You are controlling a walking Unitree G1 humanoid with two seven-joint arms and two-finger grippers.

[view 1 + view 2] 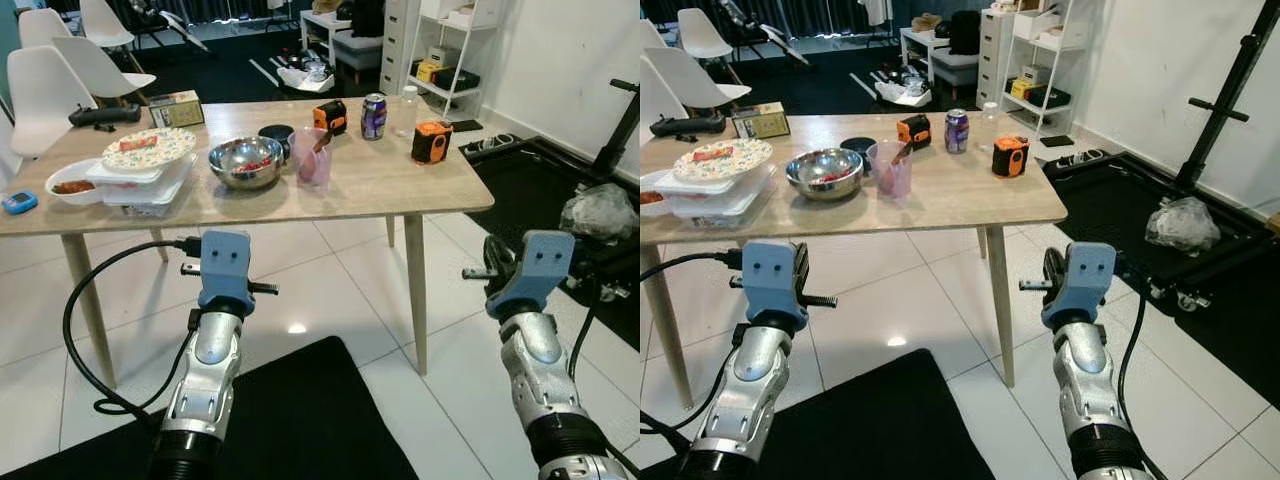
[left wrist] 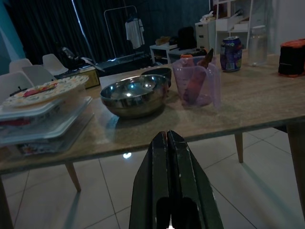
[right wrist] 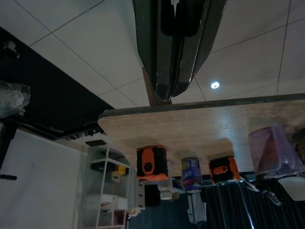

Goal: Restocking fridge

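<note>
Because no fridge is in sight, the big risk is the robot walking on and clipping the worktop (image 1: 420, 185) edge or a leg. Both hands, left hand (image 2: 170, 157) and right hand (image 3: 167, 76), hang pressed closed and empty below it. On the wooden top stand stacked food tubs (image 1: 140, 180), a steel bowl (image 1: 245, 163), pink cup (image 1: 312, 160) and soda can (image 1: 373, 116); white tiles and a black mat (image 1: 290, 420) lie underfoot.

Two silver arms with ribbed black cuffs; each wrist carries a blue housing. A black cable (image 1: 85, 330) loops from the left arm; the left pincer (image 2: 167, 143) has long black fingers.
</note>
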